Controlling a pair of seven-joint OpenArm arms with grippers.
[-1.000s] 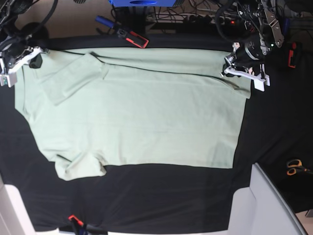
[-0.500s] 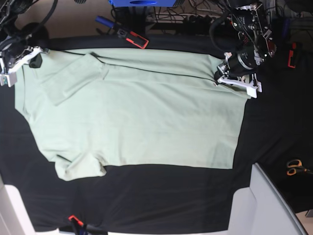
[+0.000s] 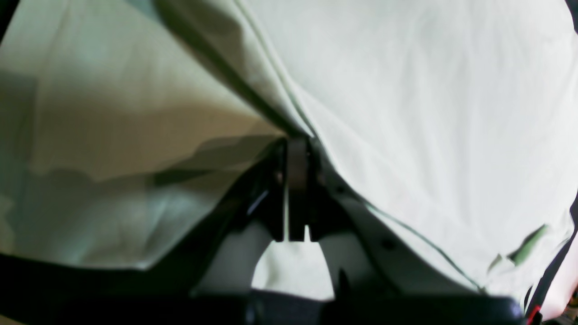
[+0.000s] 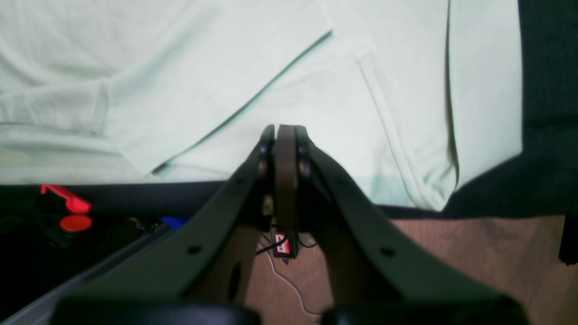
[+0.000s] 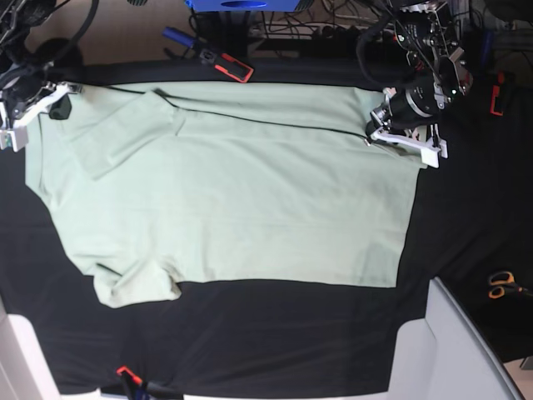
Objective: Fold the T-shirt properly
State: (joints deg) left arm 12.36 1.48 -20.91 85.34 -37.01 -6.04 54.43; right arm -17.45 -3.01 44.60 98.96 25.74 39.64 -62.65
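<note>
Lying flat across the black table cloth [image 5: 250, 350], the pale mint-green short-sleeved cotton T-shirt [image 5: 233, 200] fills the middle of the base view, its top long edge already turned over, which suggests a lengthwise fold is in hand. At the upper right, the left gripper [image 5: 372, 135] sits at the folded flap's edge, inward of the hem corner, jaws shut with no cloth seen between them, wrist angled down toward the shirt. At the upper left, the right gripper [image 5: 60, 90] sits at the shoulder corner, jaws pressed together; whether cloth lies between them I cannot tell.
</note>
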